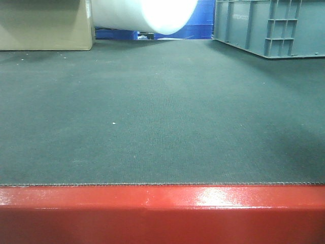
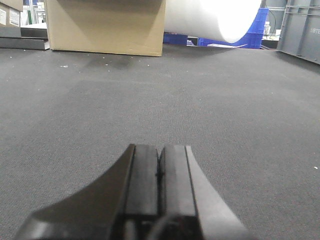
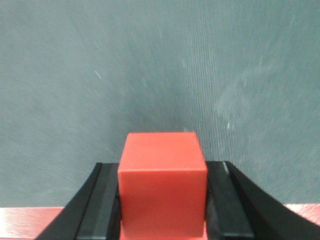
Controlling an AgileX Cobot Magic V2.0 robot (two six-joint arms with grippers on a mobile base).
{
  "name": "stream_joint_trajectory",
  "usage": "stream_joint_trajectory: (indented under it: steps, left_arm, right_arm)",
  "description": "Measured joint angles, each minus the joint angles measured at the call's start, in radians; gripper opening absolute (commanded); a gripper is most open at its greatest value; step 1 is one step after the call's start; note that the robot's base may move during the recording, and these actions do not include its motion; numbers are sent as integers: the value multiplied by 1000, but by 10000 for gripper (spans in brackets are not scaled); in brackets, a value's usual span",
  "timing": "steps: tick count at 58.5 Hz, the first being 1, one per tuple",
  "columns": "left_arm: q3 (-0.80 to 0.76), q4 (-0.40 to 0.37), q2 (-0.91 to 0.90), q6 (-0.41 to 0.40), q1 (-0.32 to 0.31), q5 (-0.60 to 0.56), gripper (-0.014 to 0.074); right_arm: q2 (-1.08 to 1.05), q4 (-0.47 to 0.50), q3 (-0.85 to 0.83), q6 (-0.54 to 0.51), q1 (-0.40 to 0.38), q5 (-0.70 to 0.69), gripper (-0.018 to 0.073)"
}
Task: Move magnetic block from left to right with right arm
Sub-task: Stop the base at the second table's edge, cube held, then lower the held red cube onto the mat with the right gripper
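A: Where's the block (image 3: pixel 162 190)?
B: Clamped in the right claw (image 3: pixel 162 172), over the counter (image 3: pixel 150 65) by its red rim (image 3: pixel 30 220). Can't tell if it touches.
A: Left claw (image 2: pixel 159 165)?
B: Pressed together, low over the counter.

Front camera sits low at the red rim (image 1: pixel 162 213), looking level across the mat (image 1: pixel 162 127). My left wrist camera skims low, sharing the box (image 1: pixel 45 25) and white roll (image 1: pixel 147 15). Right wrist camera looks steeply down, close on mat and rim

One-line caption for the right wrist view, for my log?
Right gripper shut on the red-orange magnetic block, green-grey mat and red table rim behind it.
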Motion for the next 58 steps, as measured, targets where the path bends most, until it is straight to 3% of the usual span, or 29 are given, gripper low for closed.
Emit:
stream_joint_trajectory:
  steps: [17,42,58]
  left_arm:
    - [0,0,0,0,0,0,-117]
    - [0,0,0,0,0,0,-117]
    - [0,0,0,0,0,0,-117]
  right_arm:
    - [135,0,0,0,0,18,317]
    - [139,-11,-8,-31,2,59,317]
    - [189,-93,-149,-37,160,169,317]
